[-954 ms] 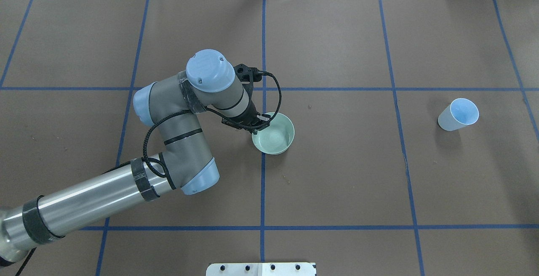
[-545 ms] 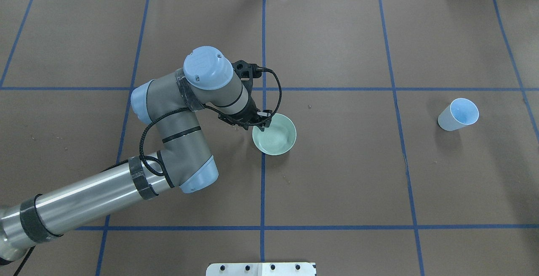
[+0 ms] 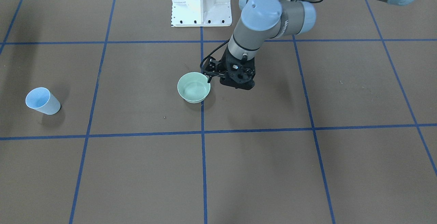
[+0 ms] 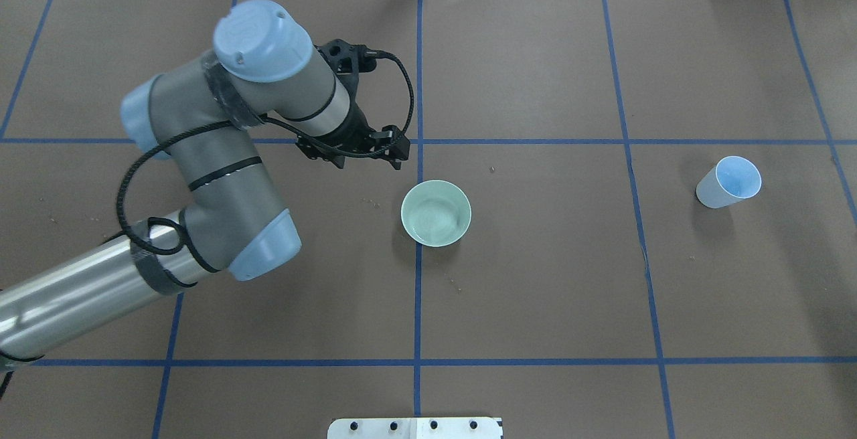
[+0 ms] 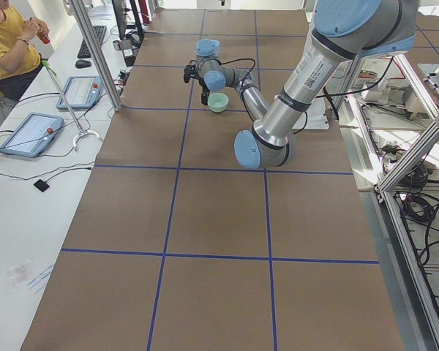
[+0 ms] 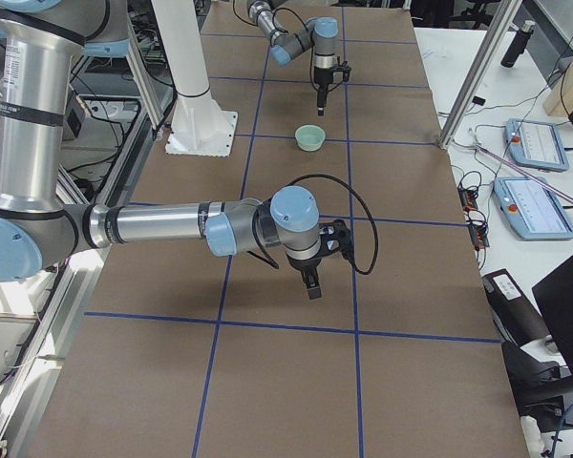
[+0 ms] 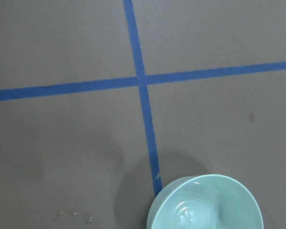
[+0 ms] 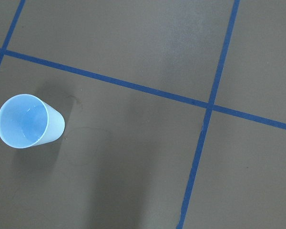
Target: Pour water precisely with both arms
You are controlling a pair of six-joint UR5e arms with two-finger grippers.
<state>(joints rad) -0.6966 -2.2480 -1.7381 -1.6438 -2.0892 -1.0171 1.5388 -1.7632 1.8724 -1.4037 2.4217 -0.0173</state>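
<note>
Left arm (image 4: pixel 221 158): enters at the lower left of the overhead view, with the wrist bent toward centre frame.
Left gripper (image 4: pixel 396 151): hangs up and left of the bowl, clear of its rim. The fingers hold nothing, and they are wide open.
Bowl (image 4: pixel 464 208): mint green, upright at centre frame on the table (image 4: pixel 535 292), astride a blue tape line (image 4: pixel 418 305).
Water (image 7: pixel 188 215): none to be seen, only faint moulded rings in the bowl bottom, at the lower right of the left wrist view.
Cup (image 4: pixel 720 188): pale blue, mouth up, at far right, well apart from the bowl.
Right arm (image 6: pixel 162 224): the near arm in the exterior right view, stretched across mid-frame.
Right gripper (image 6: pixel 311 280): points down over the table. Its jaw state cannot be told.
</note>
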